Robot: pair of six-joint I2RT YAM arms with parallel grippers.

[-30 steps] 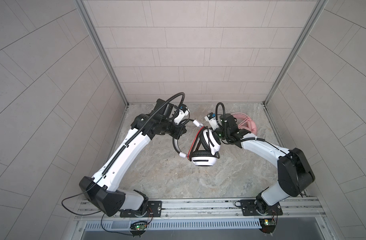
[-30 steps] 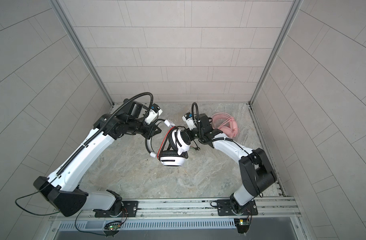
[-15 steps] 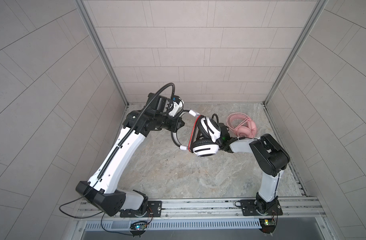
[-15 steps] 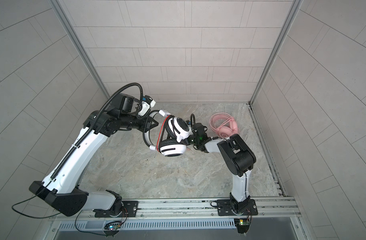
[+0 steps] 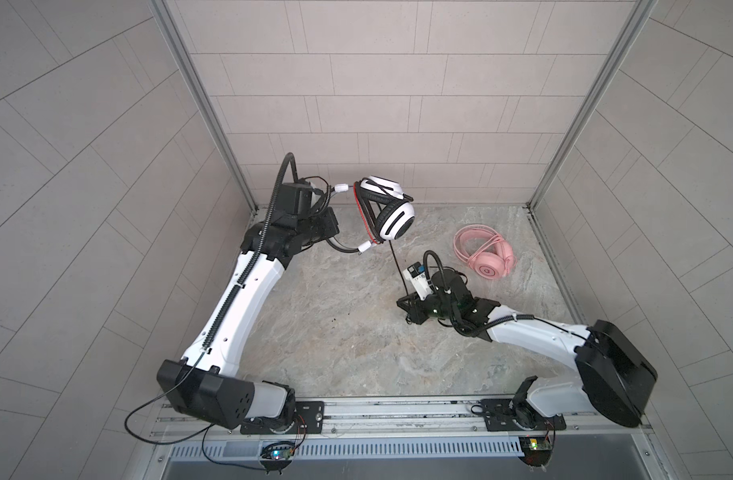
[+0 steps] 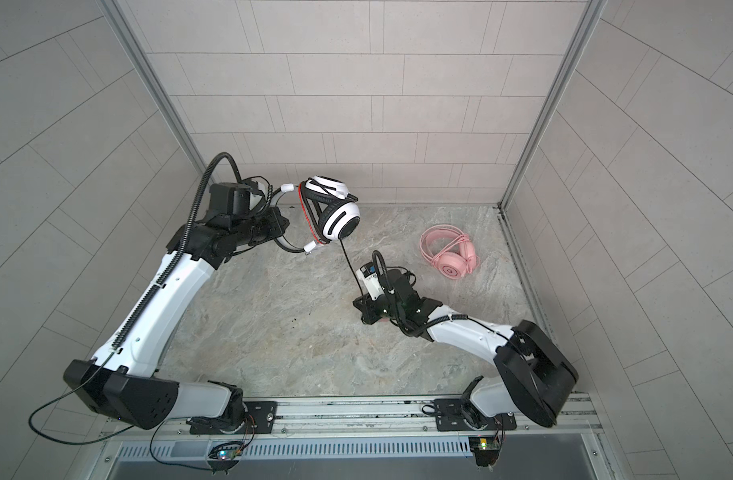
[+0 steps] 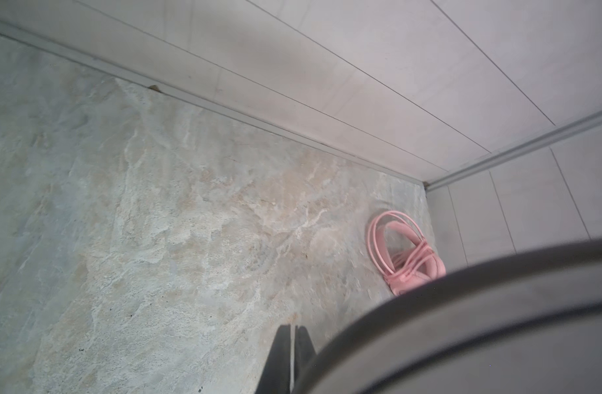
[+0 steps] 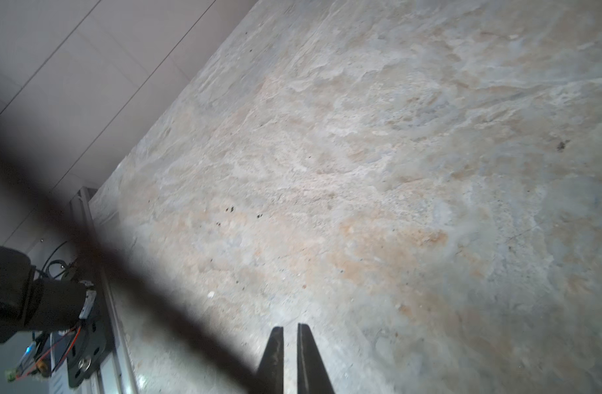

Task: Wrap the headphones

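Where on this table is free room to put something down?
Free: the wide front strip of the table between left arm and right arm. Crowded: back right by the pink headphones, and the middle, where the black cable runs to the right pincer.

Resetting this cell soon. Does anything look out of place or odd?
Nothing damaged. The white-and-black headset hangs from the left gripper, its thin black cable taut down to the right gripper. The pink headset lies wrapped on the table, which has a few dark specks.
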